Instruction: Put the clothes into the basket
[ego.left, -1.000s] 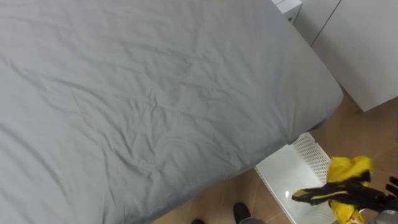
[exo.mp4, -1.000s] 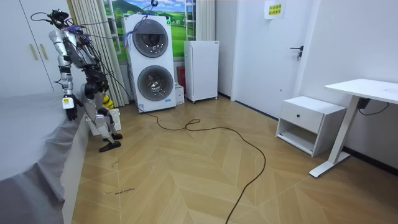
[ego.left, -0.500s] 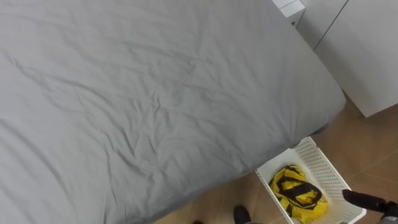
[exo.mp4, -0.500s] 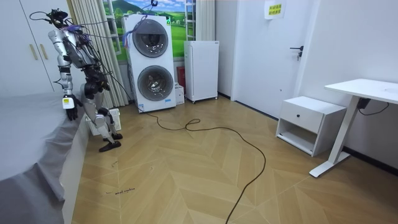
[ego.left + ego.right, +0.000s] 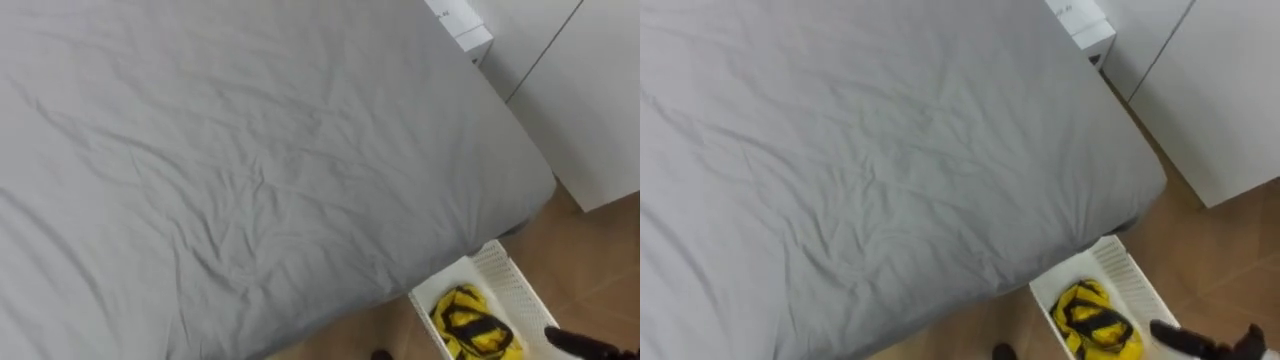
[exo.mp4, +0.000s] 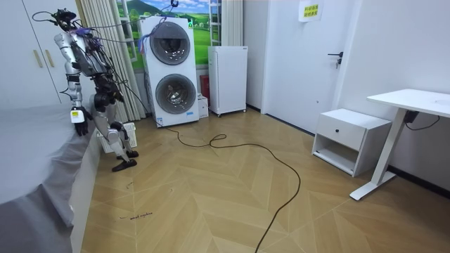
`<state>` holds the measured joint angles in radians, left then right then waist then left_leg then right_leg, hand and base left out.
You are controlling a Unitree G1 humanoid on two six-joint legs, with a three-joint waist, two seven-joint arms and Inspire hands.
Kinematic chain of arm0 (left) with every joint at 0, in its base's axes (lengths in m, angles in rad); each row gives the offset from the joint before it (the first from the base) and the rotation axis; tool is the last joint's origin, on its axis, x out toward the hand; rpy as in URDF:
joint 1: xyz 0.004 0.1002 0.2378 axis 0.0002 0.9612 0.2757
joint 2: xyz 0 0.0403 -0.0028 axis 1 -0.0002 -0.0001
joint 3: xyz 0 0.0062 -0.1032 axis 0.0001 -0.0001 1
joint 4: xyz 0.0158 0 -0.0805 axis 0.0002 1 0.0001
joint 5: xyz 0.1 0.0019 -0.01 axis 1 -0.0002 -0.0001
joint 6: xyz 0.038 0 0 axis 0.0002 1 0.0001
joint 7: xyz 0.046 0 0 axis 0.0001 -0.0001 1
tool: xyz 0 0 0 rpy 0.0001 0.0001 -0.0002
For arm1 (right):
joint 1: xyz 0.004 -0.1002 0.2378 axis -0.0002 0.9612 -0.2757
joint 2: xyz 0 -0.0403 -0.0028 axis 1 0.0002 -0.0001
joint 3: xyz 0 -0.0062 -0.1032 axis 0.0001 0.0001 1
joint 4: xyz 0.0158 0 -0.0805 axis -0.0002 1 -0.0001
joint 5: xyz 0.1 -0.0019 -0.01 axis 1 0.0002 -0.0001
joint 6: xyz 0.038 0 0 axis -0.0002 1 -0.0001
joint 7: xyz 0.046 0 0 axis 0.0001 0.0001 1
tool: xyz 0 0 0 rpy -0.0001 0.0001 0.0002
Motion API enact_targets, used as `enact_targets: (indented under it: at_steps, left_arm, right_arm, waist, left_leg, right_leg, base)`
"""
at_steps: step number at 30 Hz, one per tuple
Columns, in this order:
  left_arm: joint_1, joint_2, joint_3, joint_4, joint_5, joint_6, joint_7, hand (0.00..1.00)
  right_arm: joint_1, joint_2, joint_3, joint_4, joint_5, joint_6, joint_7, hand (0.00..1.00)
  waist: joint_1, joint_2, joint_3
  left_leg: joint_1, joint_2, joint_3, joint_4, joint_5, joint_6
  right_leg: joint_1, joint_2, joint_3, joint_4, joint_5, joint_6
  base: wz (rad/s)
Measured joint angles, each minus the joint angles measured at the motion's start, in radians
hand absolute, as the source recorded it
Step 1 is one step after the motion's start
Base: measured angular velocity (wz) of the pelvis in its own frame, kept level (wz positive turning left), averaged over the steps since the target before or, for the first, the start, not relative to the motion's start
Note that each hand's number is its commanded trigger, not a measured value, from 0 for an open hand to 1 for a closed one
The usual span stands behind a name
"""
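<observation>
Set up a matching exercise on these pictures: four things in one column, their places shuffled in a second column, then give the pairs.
Things:
1. yellow garment
2. white basket
3. grey sheet
4. right hand

Places:
A. spread over the bed
B. on the floor beside the bed
C. at the basket's right side, lower right of the eye views
D. inside the basket

Pairs: 1-D, 2-B, 3-A, 4-C

Grey bed sheet wrinkled; stacked washers; white cabinet beside desk.
</observation>
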<state>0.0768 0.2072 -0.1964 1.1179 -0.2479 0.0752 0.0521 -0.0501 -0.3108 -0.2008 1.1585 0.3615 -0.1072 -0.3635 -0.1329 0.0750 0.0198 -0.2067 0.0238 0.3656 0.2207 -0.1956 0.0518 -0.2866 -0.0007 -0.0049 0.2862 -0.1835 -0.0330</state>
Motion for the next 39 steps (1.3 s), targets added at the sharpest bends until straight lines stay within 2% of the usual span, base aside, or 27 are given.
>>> enact_targets:
  at_steps: [3,4,6,8,10,12,13,15,17,19,22,26,28,31,39]
  left_arm:
    - [0.007,0.002,0.015,-0.006,0.064,-0.001,0.000,0.00]
    - [0.016,0.002,0.026,-0.007,0.091,-0.001,0.000,0.00]
    - [0.027,0.002,0.035,-0.008,0.110,-0.001,0.001,0.00]
    - [0.036,-0.001,0.037,-0.008,0.111,-0.002,0.006,0.00]
    - [0.037,-0.007,0.039,-0.014,0.113,-0.003,0.023,0.00]
    - [0.040,-0.017,0.058,-0.017,0.125,-0.006,0.033,0.00]
    - [0.046,-0.025,0.078,-0.017,0.133,-0.012,0.037,0.00]
    - [0.047,-0.029,0.078,-0.021,0.146,-0.025,0.052,0.00]
    - [0.047,-0.032,0.089,-0.023,0.173,-0.039,0.054,0.00]
    - [0.049,-0.040,0.120,-0.028,0.212,-0.041,0.054,0.00]
    - [0.049,-0.041,0.120,-0.035,0.221,-0.051,0.054,0.00]
    - [0.053,-0.048,0.120,-0.039,0.222,-0.064,0.058,0.00]
    - [0.054,-0.059,0.121,-0.039,0.221,-0.075,0.077,0.00]
    - [0.057,-0.066,0.124,-0.039,0.222,-0.081,0.077,0.00]
    - [0.075,-0.080,0.175,-0.037,0.223,-0.083,0.076,0.00]
  right_arm:
    - [0.041,0.035,0.026,-0.003,0.028,0.000,0.022,0.00]
    - [0.045,0.057,0.038,-0.003,0.030,0.000,0.032,0.00]
    - [0.058,0.085,0.065,-0.002,0.029,0.003,0.049,0.00]
    - [0.062,0.099,0.085,-0.002,0.026,0.015,0.070,0.00]
    - [0.073,0.116,0.103,0.000,0.027,0.018,0.097,0.00]
    - [0.080,0.136,0.103,0.003,0.028,0.021,0.118,0.00]
    - [0.081,0.147,0.105,0.007,0.030,0.022,0.135,0.00]
    - [0.084,0.155,0.122,0.008,0.030,0.031,0.158,0.00]
    - [0.093,0.158,0.147,0.009,0.027,0.047,0.176,0.00]
    - [0.106,0.159,0.180,0.009,0.020,0.061,0.203,0.00]
    - [0.108,0.163,0.193,0.015,0.012,0.068,0.237,0.00]
    - [0.108,0.163,0.251,0.022,-0.026,0.085,0.258,0.00]
    - [0.108,0.165,0.291,0.036,-0.050,0.087,0.259,0.00]
    - [0.107,0.176,0.298,0.054,-0.100,0.089,0.263,0.00]
    - [0.088,0.188,0.298,0.092,-0.132,0.088,0.279,0.00]
  waist:
    - [0.004,-0.020,-0.0059]
    - [0.005,-0.029,-0.0120]
    - [0.004,-0.042,-0.0182]
    - [0.007,-0.048,-0.0211]
    - [0.010,-0.055,-0.0181]
    - [0.033,-0.063,-0.0156]
    - [0.033,-0.067,-0.0154]
    - [0.033,-0.075,-0.0149]
    - [0.056,-0.081,-0.0122]
    - [0.062,-0.088,-0.0148]
    - [0.076,-0.093,-0.0169]
    - [0.093,-0.095,-0.0162]
    - [0.115,-0.093,-0.0151]
    - [0.137,-0.088,-0.0127]
    - [0.143,-0.085,-0.0113]
  left_leg:
    - [0.043,-0.002,-0.036,-0.018,0.001,-0.002]
    - [0.064,-0.004,-0.048,-0.024,0.002,-0.004]
    - [0.097,-0.007,-0.071,-0.025,0.002,-0.004]
    - [0.124,-0.012,-0.088,-0.031,0.002,-0.004]
    - [0.151,-0.019,-0.124,-0.037,0.003,-0.004]
    - [0.177,-0.021,-0.128,-0.044,0.003,-0.005]
    - [0.185,-0.024,-0.138,-0.045,0.003,-0.005]
    - [0.189,-0.031,-0.159,-0.045,0.003,-0.005]
    - [0.197,-0.035,-0.172,-0.046,0.003,-0.005]
    - [0.202,-0.039,-0.197,-0.046,0.003,-0.005]
    - [0.204,-0.046,-0.217,-0.045,0.003,-0.004]
    - [0.207,-0.053,-0.238,-0.045,0.003,-0.004]
    - [0.207,-0.058,-0.267,-0.045,0.003,-0.003]
    - [0.211,-0.062,-0.285,-0.045,0.002,-0.003]
    - [0.213,-0.069,-0.295,-0.046,0.003,-0.003]
  right_leg:
    - [0.066,0.001,-0.030,-0.049,0.003,0.000]
    - [0.099,0.001,-0.043,-0.063,0.004,0.000]
    - [0.149,0.001,-0.061,-0.083,0.004,0.000]
    - [0.192,-0.002,-0.082,-0.103,0.004,0.001]
    - [0.239,-0.009,-0.109,-0.120,0.003,0.003]
    - [0.266,-0.010,-0.113,-0.125,0.001,0.004]
    - [0.285,-0.012,-0.130,-0.136,0.001,0.005]
    - [0.296,-0.016,-0.150,-0.136,-0.005,0.007]
    - [0.308,-0.018,-0.163,-0.137,-0.006,0.008]
    - [0.327,-0.025,-0.190,-0.143,-0.009,0.012]
    - [0.342,-0.029,-0.209,-0.149,-0.010,0.016]
    - [0.358,-0.032,-0.228,-0.150,-0.013,0.020]
    - [0.363,-0.031,-0.240,-0.151,-0.014,0.021]
    - [0.374,-0.031,-0.247,-0.153,-0.016,0.025]
    - [0.379,-0.030,-0.248,-0.152,-0.016,0.025]
  base:
    - [0.38]
    - [0.37]
    - [0.41]
    - [0.36]
    - [0.39]
    - [0.19]
    - [0.22]
    - [0.35]
    - [0.20]
    - [0.33]
    - [0.24]
    - [0.18]
    - [0.13]
    - [0.15]
    - [0.03]
